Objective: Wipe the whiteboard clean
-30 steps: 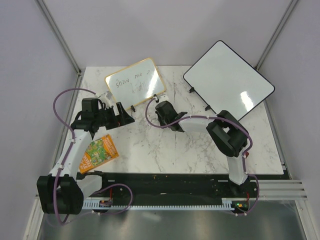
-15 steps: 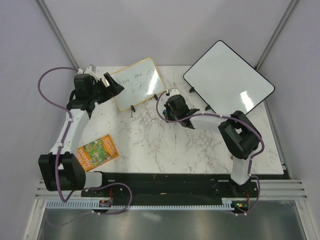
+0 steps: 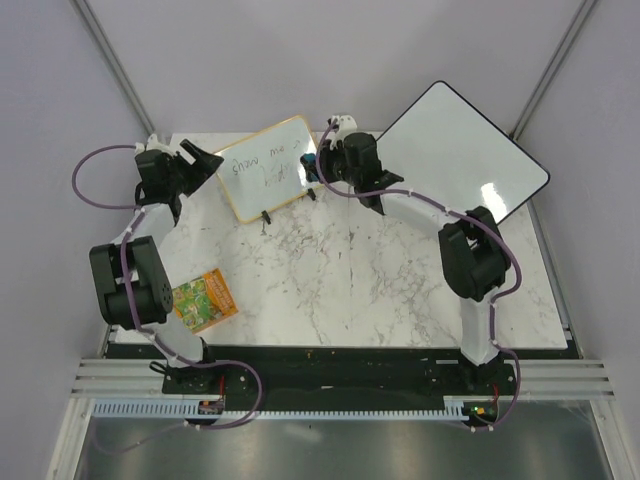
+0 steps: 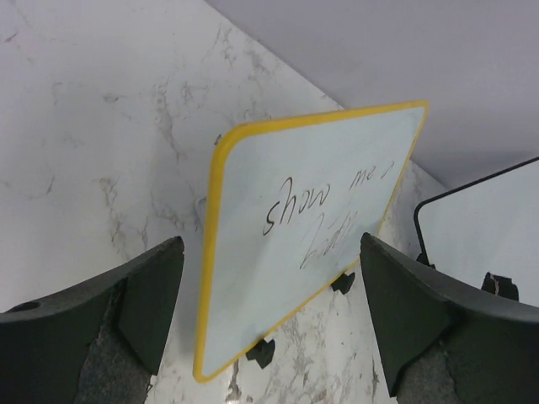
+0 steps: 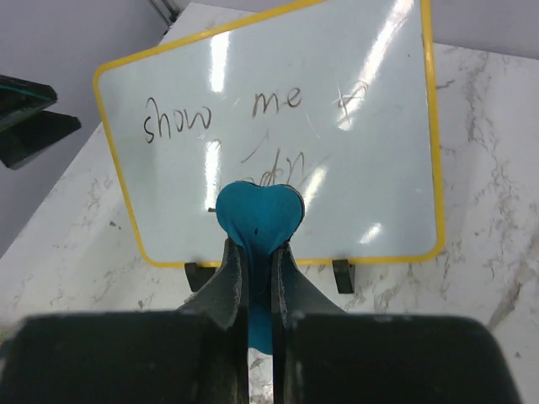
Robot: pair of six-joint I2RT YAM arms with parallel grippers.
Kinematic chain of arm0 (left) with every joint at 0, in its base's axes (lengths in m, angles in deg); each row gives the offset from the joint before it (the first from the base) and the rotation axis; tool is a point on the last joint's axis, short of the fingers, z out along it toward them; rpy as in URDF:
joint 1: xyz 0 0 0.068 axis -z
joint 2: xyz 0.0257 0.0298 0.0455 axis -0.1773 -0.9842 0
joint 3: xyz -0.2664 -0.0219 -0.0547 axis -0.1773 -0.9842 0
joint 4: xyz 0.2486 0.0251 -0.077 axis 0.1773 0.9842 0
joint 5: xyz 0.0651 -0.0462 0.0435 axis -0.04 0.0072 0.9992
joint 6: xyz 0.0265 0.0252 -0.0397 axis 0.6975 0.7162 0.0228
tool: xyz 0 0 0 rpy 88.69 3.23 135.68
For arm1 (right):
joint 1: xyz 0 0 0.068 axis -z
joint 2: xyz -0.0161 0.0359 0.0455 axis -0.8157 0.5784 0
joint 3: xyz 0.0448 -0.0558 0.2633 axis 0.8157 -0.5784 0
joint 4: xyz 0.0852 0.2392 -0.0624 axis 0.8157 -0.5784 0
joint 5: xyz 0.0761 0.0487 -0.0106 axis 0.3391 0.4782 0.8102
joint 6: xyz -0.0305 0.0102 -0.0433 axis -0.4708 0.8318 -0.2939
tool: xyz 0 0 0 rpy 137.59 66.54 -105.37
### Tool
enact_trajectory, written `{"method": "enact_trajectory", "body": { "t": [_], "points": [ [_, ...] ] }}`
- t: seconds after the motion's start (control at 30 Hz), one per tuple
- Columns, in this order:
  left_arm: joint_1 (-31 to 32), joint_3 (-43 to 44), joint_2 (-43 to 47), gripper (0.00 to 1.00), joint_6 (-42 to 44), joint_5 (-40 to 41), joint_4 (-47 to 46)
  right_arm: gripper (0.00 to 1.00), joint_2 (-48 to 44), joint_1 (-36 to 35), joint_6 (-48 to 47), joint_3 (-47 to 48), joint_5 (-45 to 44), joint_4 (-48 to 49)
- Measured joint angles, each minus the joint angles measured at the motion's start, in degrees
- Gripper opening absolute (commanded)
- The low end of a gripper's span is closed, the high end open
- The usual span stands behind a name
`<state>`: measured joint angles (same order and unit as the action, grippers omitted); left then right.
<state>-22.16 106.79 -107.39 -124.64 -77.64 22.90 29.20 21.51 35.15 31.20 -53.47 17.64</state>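
Note:
A small yellow-framed whiteboard stands tilted on black feet at the back of the table, with "show me" and scribbles on it. It also shows in the left wrist view and the right wrist view. My right gripper is shut on a blue heart-shaped eraser, held at the board's right part, close in front of its face. My left gripper is open, its jaws apart on either side of the board's left edge, not touching it.
A large black-framed whiteboard stands at the back right, also in the left wrist view. An orange printed card lies at the front left. Bare marble table spreads in the middle and front.
My left gripper swung from the mid-left table up to the small board's left edge. My right gripper moved from below the board up to its right part with the eraser.

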Motion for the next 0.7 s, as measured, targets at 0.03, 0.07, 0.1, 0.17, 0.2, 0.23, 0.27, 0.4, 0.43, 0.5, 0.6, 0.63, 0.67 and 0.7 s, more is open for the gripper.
{"method": "enact_trajectory", "body": {
  "t": [0.03,0.07,0.1,0.17,0.2,0.23,0.27,0.4,0.43,0.5,0.6,0.63,0.67,0.7],
  "points": [
    [-0.28,-0.07,-1.84,0.88,-0.79,-1.33,-3.54,0.00,1.64,0.52,0.26,2.36,1.33,0.44],
    [-0.48,-0.07,-3.74,0.87,-1.42,-2.58,-6.91,0.00,2.97,0.87,0.42,4.26,2.21,0.55],
    [-0.70,0.20,-5.55,0.87,-1.97,-4.02,-9.49,0.00,4.98,1.31,0.59,6.93,3.32,0.66],
    [-1.03,1.31,-9.05,0.87,-2.82,-6.49,-12.94,0.00,8.17,1.73,0.72,11.37,4.94,0.15],
    [-1.16,1.70,-10.23,0.87,-3.17,-7.43,-14.03,0.00,9.70,1.81,0.68,13.64,5.68,-0.57],
    [-1.25,1.79,-11.26,0.90,-3.63,-8.46,-15.89,0.00,11.04,1.84,0.50,15.76,6.21,-0.90],
    [-1.40,1.77,-12.00,0.92,-3.98,-9.16,-17.38,0.00,11.82,1.81,0.42,17.00,6.69,-1.07],
    [-1.62,0.13,-13.51,0.98,-4.98,-11.61,-26.34,0.00,12.55,1.77,0.37,17.25,8.55,-0.28],
    [-1.75,-0.76,-13.53,0.98,-5.35,-12.04,-28.65,0.00,12.55,1.75,0.39,16.63,9.03,0.68],
    [-1.81,-1.68,-13.73,0.97,-5.90,-13.35,-31.95,0.00,12.55,1.70,0.50,15.61,9.70,1.70],
    [-1.86,-1.81,-13.92,0.96,-6.27,-14.69,-34.14,0.00,12.57,1.70,0.57,14.60,10.36,2.49],
    [-1.86,-1.79,-13.99,0.96,-6.36,-14.97,-34.84,0.00,12.57,1.70,0.57,14.25,10.47,3.06],
    [-1.86,-1.79,-14.08,0.96,-6.45,-15.13,-35.28,0.00,12.57,1.70,0.57,13.92,10.49,3.50],
    [-1.86,-1.77,-14.32,0.95,-6.47,-15.47,-35.76,0.00,12.57,1.70,0.57,13.68,10.49,3.72]
  ]
}}
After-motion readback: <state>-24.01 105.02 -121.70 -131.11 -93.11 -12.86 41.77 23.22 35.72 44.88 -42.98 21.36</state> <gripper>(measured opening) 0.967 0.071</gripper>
